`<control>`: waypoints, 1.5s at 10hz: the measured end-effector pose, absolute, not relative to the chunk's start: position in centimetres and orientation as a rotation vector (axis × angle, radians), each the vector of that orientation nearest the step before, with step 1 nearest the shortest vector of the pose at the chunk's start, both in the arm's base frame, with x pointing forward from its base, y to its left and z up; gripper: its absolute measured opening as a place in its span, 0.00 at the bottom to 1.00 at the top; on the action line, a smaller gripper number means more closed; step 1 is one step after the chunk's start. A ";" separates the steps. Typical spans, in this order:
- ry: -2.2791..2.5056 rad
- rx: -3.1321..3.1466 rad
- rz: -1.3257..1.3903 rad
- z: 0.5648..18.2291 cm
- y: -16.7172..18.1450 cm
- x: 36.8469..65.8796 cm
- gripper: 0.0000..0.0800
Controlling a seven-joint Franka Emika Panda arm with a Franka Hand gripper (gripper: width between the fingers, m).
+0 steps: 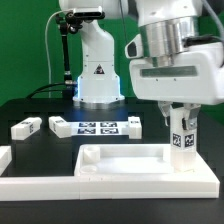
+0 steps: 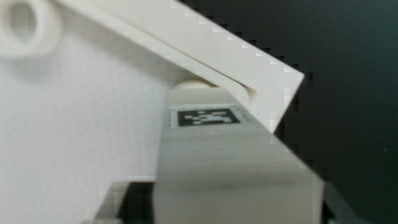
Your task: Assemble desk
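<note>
The gripper (image 1: 182, 122) is hanging in the right half of the exterior view, its two fingers set narrow and pressing on either side of a short square leg (image 1: 182, 141), which is standing upright with its tag facing the camera. The leg's lower end is sitting at the near corner of the desk top (image 1: 130, 168) on the exterior view's right. The desk top is lying flat in the lower middle of the frame, rim up. Three loose legs (image 1: 25, 127) (image 1: 60, 127) (image 1: 133, 122) are lying behind it on the black table (image 1: 30, 105), either side of the marker board (image 1: 98, 127). In the wrist view the leg (image 2: 210, 165) is meeting the desk top (image 2: 89, 120) at its corner rim, tag (image 2: 205, 117) showing.
</note>
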State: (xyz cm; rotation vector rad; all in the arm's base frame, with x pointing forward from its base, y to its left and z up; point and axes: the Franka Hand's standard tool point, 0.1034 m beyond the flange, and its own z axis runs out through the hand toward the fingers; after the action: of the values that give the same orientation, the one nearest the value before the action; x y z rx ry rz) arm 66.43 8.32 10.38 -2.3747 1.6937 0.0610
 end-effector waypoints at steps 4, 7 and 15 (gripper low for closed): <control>1.738 -2.346 0.091 10.3 8.6 66.2 0.48; 0.913 -2.832 -0.019 10.1 9.8 65.8 0.78; -0.423 -3.046 -0.157 11.4 8.7 66.9 0.81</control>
State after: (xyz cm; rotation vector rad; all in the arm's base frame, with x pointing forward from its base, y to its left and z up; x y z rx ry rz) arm 66.93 8.72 11.37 -3.0463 -0.4232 -0.1566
